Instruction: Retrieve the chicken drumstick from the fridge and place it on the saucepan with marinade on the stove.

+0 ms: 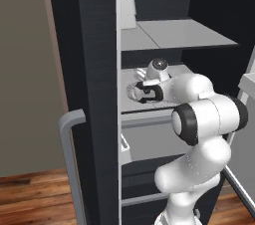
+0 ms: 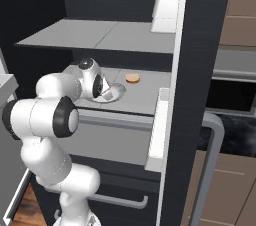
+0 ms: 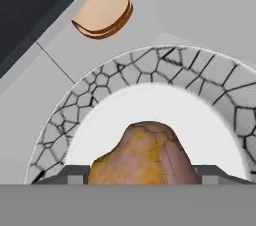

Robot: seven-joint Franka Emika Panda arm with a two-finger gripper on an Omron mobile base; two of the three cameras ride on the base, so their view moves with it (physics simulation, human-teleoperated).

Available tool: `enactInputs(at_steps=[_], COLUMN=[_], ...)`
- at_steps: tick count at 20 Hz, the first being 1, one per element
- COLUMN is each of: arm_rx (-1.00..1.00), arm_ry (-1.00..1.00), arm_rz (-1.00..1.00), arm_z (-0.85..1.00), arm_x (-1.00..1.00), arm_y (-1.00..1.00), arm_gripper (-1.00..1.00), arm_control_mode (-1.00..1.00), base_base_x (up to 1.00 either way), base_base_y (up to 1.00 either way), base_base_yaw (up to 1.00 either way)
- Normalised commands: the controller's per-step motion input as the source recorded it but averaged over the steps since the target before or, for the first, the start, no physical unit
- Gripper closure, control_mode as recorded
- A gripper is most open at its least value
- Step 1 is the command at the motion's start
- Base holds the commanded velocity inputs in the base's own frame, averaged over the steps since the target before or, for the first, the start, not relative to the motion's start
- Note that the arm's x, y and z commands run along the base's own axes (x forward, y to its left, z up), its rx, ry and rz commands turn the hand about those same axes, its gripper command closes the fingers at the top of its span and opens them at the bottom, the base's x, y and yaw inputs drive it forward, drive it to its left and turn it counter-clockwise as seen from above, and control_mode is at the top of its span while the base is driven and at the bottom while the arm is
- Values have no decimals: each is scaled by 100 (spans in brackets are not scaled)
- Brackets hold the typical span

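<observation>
The chicken drumstick (image 3: pixel 142 157), golden-brown and lumpy, lies on a white plate with a cracked-pattern rim (image 3: pixel 150 62) on the middle shelf of the open black fridge (image 1: pixel 94 45). My gripper (image 3: pixel 142 176) reaches down into the plate, its fingertips close against both sides of the drumstick. In the left base view the hand (image 1: pixel 142 92) lies level on that shelf. From the right base view the plate (image 2: pixel 116 93) peeks out from under the hand. The saucepan with marinade and the stove are out of view.
A small round tan bun (image 2: pixel 132 78) lies on the same shelf just beyond the plate. A white box (image 2: pixel 167 7) stands on the upper shelf. The fridge door edges and grey bar handles (image 1: pixel 69 144) flank the opening. Drawers sit below.
</observation>
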Motion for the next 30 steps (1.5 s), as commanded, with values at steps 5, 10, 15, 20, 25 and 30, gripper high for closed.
enactInputs(at_steps=[5, 10, 15, 20, 25, 30], arm_rx=[0, 1, 1, 0, 1, 2], arm_ry=[0, 0, 0, 0, 0, 0], arm_rz=[0, 3, 6, 9, 6, 4], arm_z=[78, 51, 12, 14, 42, 59], arm_x=[-59, -87, -100, -100, -100, -100], arm_y=[-3, -9, -13, -14, -8, -5], arm_gripper=[100, 100, 100, 100, 100, 100], arm_control_mode=[-100, -100, -100, -100, -100, -100], base_base_x=[0, 0, 0, 0, 0, 0], base_base_y=[0, 0, 0, 0, 0, 0], base_base_yaw=[0, 0, 0, 0, 0, 0])
